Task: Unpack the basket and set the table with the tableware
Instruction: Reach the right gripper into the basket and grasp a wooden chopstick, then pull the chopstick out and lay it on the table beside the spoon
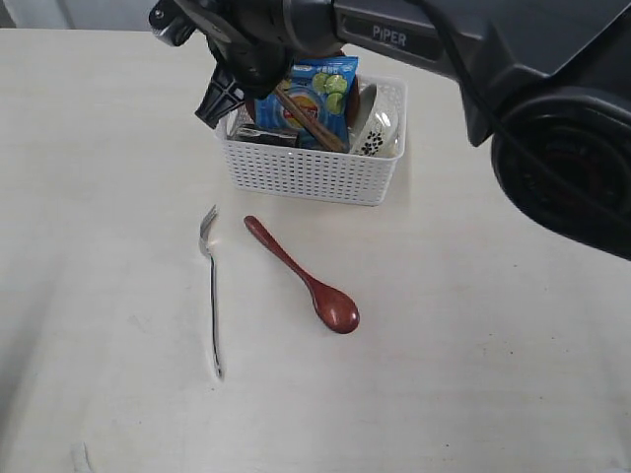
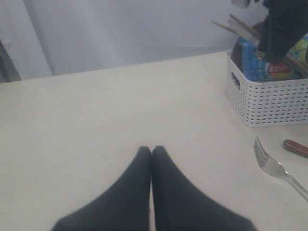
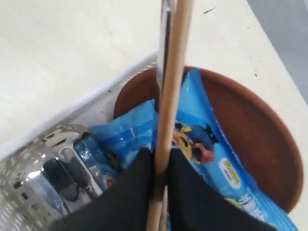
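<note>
The right gripper (image 3: 159, 179) pinches the wooden chopsticks (image 3: 174, 72) in the white basket (image 1: 306, 175). Next, probably a release that leaves them in the basket. Fork (image 1: 213, 296) and wooden spoon (image 1: 311, 284) lie at the basket's six o'clock. The left gripper (image 2: 151, 153) is closed and empty.

Right arm (image 1: 463, 49): dark grey, smooth moulded shell, white "PIPER" lettering, big round black joint housing (image 1: 567, 172).
Left claw (image 2: 151, 150): two matte black fingers (image 2: 130, 192), tapering to rounded tips.
Right claw (image 3: 161, 161): same black fingers.
</note>
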